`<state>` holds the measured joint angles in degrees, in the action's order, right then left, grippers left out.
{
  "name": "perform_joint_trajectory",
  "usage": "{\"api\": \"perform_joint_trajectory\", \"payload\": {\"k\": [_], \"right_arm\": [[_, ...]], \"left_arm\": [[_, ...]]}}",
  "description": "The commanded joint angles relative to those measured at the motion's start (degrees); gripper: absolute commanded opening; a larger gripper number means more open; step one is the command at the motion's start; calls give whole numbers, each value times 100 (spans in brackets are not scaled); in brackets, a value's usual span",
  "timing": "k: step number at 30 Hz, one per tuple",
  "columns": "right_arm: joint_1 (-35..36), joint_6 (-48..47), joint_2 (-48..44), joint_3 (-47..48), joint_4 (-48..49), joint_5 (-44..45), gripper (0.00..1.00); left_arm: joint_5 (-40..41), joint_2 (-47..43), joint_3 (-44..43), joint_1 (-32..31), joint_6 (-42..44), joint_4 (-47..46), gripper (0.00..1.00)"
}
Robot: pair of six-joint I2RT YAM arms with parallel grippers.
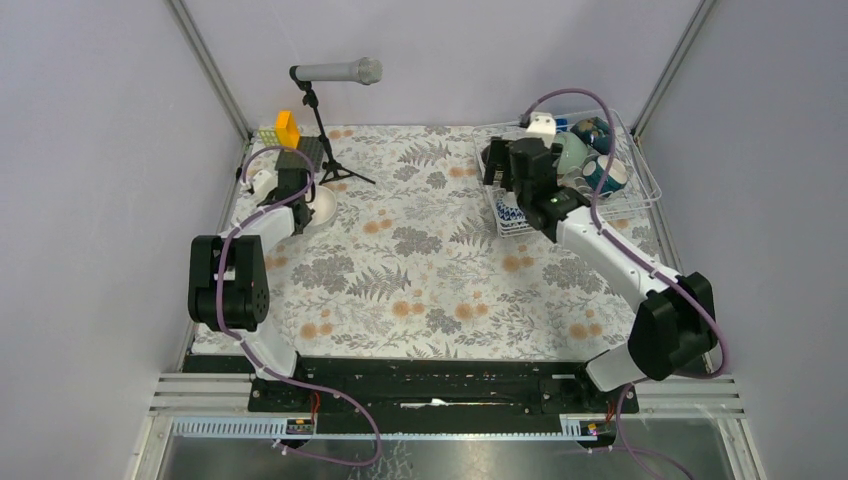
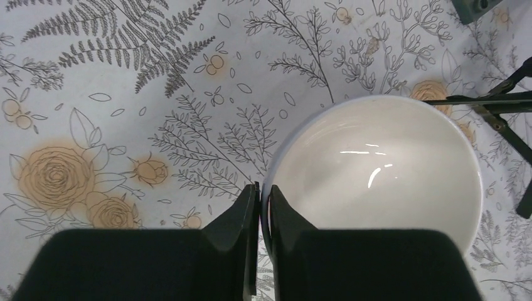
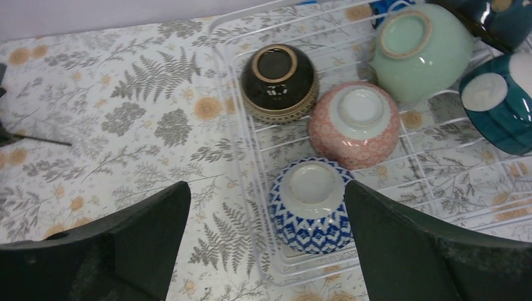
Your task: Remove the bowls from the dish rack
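A floral-printed cloth [image 1: 420, 270] covers the table, which is boxed in by plain grey walls [image 1: 90, 150] on the left, the far side and the right. A microphone [image 1: 340, 71] stands on a tripod [image 1: 335, 165] at the far left, near a yellow block [image 1: 287, 128] in the corner. The dish rack [image 1: 648, 190] sits in the far right corner, close to both walls. A broad stretch of cloth lies between the two arms.

The left gripper [image 2: 263, 188] is at the left side of the table, its jaws pinched together on the near rim of an upright white bowl [image 2: 383, 175] that rests on the cloth, with one finger inside the rim and one outside. A tripod leg crosses just beside the bowl's far edge.

The right gripper [image 3: 266, 188] hangs over the rack's near left corner with its jaws spread wide and holding nothing. A blue-and-white bowl [image 3: 310, 204] lies upside down in the rack between the two fingers, nearer the right one. Beyond it, also upside down in the rack, are a dark brown bowl [image 3: 278, 81] and a pink bowl [image 3: 354, 122]. A mint green bowl [image 3: 420, 50] and a teal bowl [image 3: 502, 103] lie tilted farther right.
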<state>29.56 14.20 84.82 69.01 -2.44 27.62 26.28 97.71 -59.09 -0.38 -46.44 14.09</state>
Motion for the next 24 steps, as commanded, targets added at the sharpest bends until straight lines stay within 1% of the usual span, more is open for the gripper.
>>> {"api": "perform_joint_trajectory", "payload": {"k": [1, 3, 9, 11, 12, 13, 15, 16, 18, 21, 23, 24], "right_arm": [[-641, 461, 120, 341, -349, -759, 100], [-861, 466, 192, 406, -429, -889, 100], [-1563, 562, 650, 792, -827, -1885, 100], [-1693, 487, 911, 1064, -1191, -1979, 100], [-1740, 422, 1042, 1235, -1393, -1983, 100], [-1780, 384, 1166, 1398, -1617, -1944, 100], [-1879, 378, 1365, 1620, -1934, -1889, 100], [-1954, 409, 1411, 1647, -1999, -1918, 100], [-2105, 516, 1457, 1579, -2015, -2233, 100], [-2306, 741, 1537, 1445, -1987, -2709, 100], [-2396, 870, 1614, 1393, -1980, -3000, 100], [-2421, 931, 1668, 1374, -1983, -3120, 100]], "left_arm": [[-549, 49, -169, 29, -20, -43, 23], [-705, -76, -67, 30, -6, -139, 37], [-1170, -528, 219, 31, -24, -264, 51], [-1321, -696, 295, 30, 36, -259, 61], [-1393, -779, 338, 29, 60, -258, 63], [-1448, -867, 390, 29, 72, -262, 68], [-1456, -1051, 497, 23, 82, -258, 83], [-1456, -1136, 550, -10, 82, -250, 88], [-1494, -1300, 627, -140, 113, -245, 94], [-1533, -1487, 730, -526, 186, -304, 97], [-1729, -1594, 835, -877, 363, -547, 99], [-2007, -1646, 926, -1009, 476, -767, 99]]}}
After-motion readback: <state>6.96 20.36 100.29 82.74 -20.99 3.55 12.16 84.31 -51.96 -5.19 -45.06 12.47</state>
